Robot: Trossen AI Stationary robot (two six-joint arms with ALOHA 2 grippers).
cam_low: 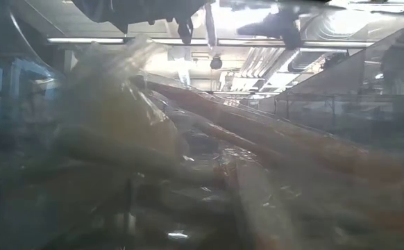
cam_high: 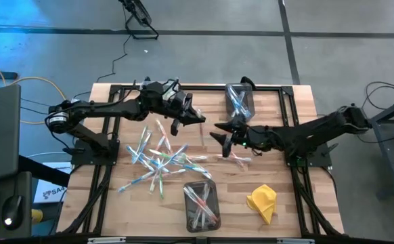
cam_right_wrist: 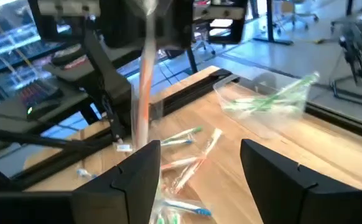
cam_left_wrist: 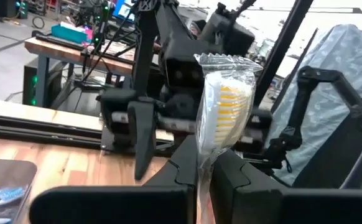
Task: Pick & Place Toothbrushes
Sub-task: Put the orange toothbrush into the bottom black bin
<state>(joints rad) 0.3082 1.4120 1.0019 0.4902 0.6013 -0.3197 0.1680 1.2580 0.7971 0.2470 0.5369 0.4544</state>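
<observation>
The left gripper point(cam_left_wrist: 204, 171) pinches a wrapped toothbrush point(cam_left_wrist: 224, 106) above the table's centre; the slick wrapper could slip. The right gripper point(cam_right_wrist: 199, 165), spread, waits just right.

A yellow cloth point(cam_high: 263, 202) lies near two clear bins point(cam_high: 202, 205).

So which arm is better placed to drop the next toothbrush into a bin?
Left, probably. The left gripper is already shut on a wrapped toothbrush, raised over the table middle. The right gripper is open and holds nothing, high over loose toothbrushes near the far bin.
</observation>
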